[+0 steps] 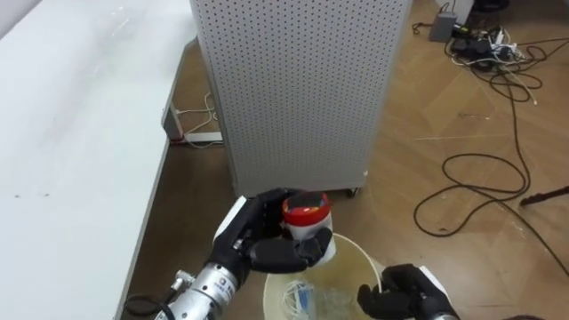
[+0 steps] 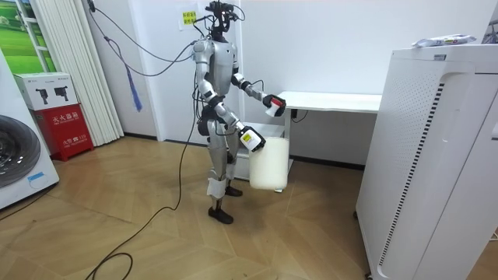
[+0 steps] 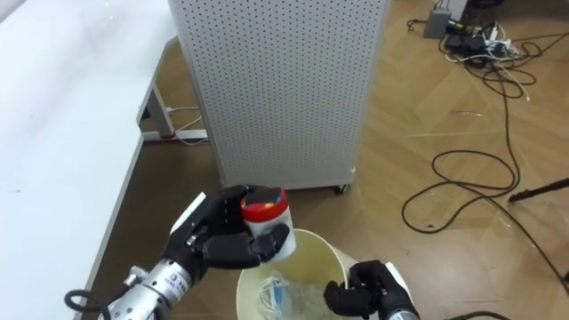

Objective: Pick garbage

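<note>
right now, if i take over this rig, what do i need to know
Left robot hand: shut on the red-lidded container, holding it just above the rim of the white bin.
Right robot hand: shut on the bin's rim, carrying it off the floor beside the white table.
Done: container picked up; clear plastic waste already lies in the bin.
Left: drop the container into the bin.

The cup (image 1: pixel 308 226) is white with a red lid, the bin (image 1: pixel 352 265) cream, the cabinet (image 1: pixel 293 89) dotted grey.
</note>
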Tool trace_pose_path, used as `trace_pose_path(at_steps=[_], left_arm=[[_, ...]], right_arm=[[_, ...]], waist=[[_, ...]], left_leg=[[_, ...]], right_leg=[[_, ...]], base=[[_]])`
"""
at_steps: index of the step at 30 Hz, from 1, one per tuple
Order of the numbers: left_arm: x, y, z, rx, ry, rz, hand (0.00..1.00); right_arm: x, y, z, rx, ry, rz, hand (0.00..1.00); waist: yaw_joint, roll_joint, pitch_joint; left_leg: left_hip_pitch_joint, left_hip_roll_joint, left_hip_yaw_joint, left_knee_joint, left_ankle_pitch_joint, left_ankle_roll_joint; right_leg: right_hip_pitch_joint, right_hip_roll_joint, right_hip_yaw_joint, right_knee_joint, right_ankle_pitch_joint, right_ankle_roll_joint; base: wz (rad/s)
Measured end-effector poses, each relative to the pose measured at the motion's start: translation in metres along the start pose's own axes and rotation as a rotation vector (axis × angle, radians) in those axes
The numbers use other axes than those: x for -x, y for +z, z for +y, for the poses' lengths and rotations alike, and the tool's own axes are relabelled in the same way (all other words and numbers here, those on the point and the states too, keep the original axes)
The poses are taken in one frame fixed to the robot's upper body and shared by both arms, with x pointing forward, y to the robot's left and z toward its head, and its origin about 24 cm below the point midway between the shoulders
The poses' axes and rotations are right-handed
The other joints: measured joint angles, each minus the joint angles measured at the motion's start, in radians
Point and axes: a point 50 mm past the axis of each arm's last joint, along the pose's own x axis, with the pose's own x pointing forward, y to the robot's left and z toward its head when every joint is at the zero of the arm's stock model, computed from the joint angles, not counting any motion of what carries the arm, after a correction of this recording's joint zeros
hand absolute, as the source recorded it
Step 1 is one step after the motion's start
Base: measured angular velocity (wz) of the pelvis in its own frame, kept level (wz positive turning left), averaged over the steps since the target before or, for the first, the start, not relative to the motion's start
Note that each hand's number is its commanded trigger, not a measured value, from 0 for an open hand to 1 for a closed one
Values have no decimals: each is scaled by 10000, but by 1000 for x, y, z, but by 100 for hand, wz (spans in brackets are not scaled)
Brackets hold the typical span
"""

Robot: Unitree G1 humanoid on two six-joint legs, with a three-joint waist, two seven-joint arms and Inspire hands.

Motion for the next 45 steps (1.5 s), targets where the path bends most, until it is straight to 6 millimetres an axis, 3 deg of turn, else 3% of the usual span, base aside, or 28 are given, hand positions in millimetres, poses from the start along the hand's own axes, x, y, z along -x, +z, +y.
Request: trace_pose_path(at_steps=[5, 9, 13, 16, 35, 36, 37, 45], left_arm=[[1, -9, 1, -535, 244, 380, 100], [3, -21, -3, -448, 333, 895, 100], [8, -43, -4, -540, 414, 1855, 100], [9, -46, -1, -524, 585, 2020, 100], [2, -43, -25, -75, 384, 1776, 100], [2, -43, -25, -62, 383, 1771, 68], [2, -43, -26, -50, 382, 1767, 0], [2, -43, -25, -57, 407, 1763, 0]], right_arm=[[-1, 5, 1, -51, -112, -230, 100], [-2, 4, 4, -170, -330, -179, 100], [-2, 1, 7, -72, -295, -53, 100], [-2, 1, 7, -3, -251, -65, 100], [-3, 4, 24, 53, 256, -273, 100], [-3, 4, 25, 44, 266, -275, 100], [-3, 4, 26, 32, 283, -277, 100], [-3, 4, 28, -7, 419, -279, 100]], waist=[[18, -36, 39], [8, -185, 205], [-22, -176, 251], [-2, -122, 285], [-82, -118, 264], [-94, -118, 263], [-98, -119, 263], [-100, -157, 240]], left_leg=[[-354, -1, 76, 47, 2, 2], [-538, 9, 83, 96, 2, 3], [-975, 11, 83, 313, -2, 7], [-1233, 29, 83, 402, -3, 7], [-1369, 3, 120, 542, -5, 12], [-1369, 3, 121, 550, -5, 12], [-1371, 3, 123, 578, -5, 12], [-1341, 2, 196, 670, -5, 11]], right_leg=[[-462, -15, 105, 187, -16, -22], [-617, -2, 117, 184, -24, -35], [-1027, -17, 149, 328, -23, -38], [-1261, -21, 121, 396, -32, -53], [-1505, -94, 154, 722, -95, -101], [-1505, -94, 157, 725, -95, -101], [-1501, -95, 164, 732, -95, -101], [-1504, -105, 257, 841, -95, -101]], base=[[-5], [0], [0], [1], [0], [0], [0], [0]])
